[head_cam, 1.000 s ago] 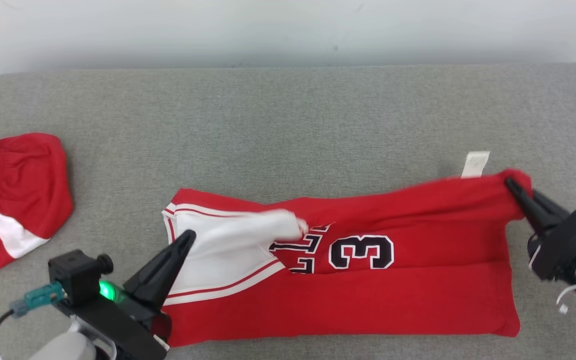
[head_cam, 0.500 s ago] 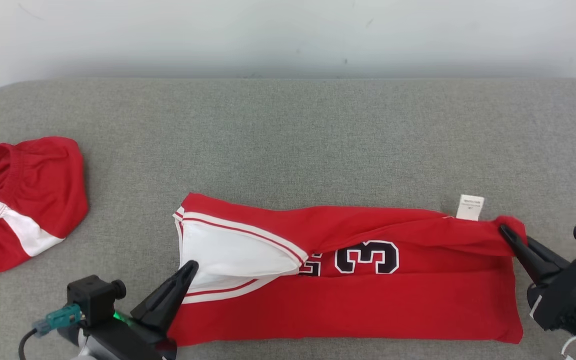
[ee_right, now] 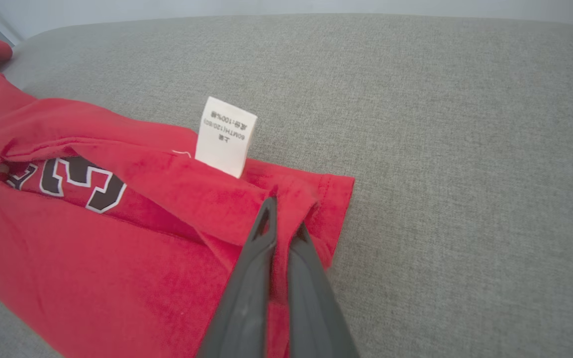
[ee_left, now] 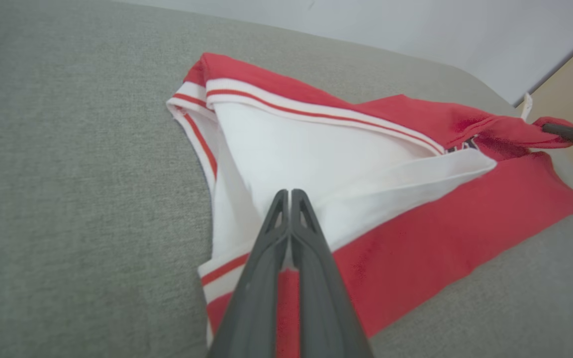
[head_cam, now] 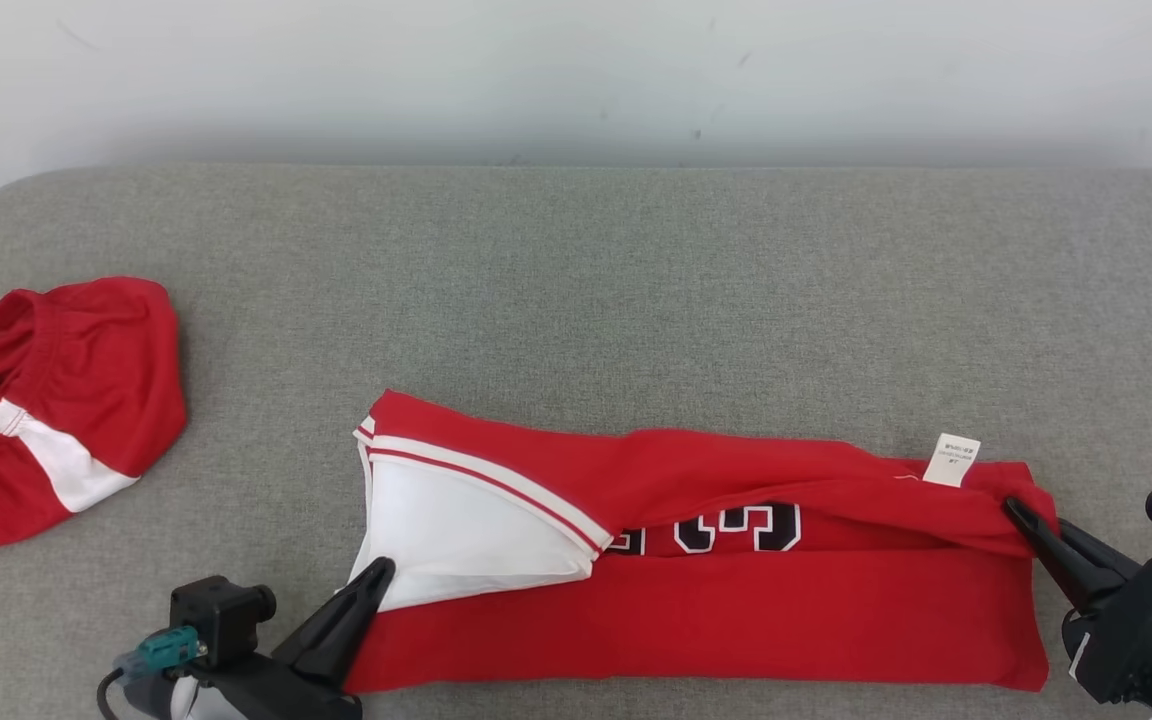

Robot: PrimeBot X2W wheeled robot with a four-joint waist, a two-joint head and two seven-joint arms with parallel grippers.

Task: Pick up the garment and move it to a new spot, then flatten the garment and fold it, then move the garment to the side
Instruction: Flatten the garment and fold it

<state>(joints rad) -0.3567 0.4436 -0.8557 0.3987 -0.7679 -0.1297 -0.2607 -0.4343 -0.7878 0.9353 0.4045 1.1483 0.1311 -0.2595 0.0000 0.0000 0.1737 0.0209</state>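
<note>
Gripping red jersey (head_cam: 736, 620), folded lengthwise | L end effector (head_cam: 382, 567), R end effector (head_cam: 1012, 506) clenched

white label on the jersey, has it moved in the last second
Yes: the white label came nearer the robot, away from the cushion's far edge.

Bright, even, diffuse light; only faint soft shadows hug the edges of the garment (head_cam: 696, 620). Head view is sharp. Wrist views bend at their edges, and the left pincer (ee_left: 290, 193) goes soft near the lens.
</note>
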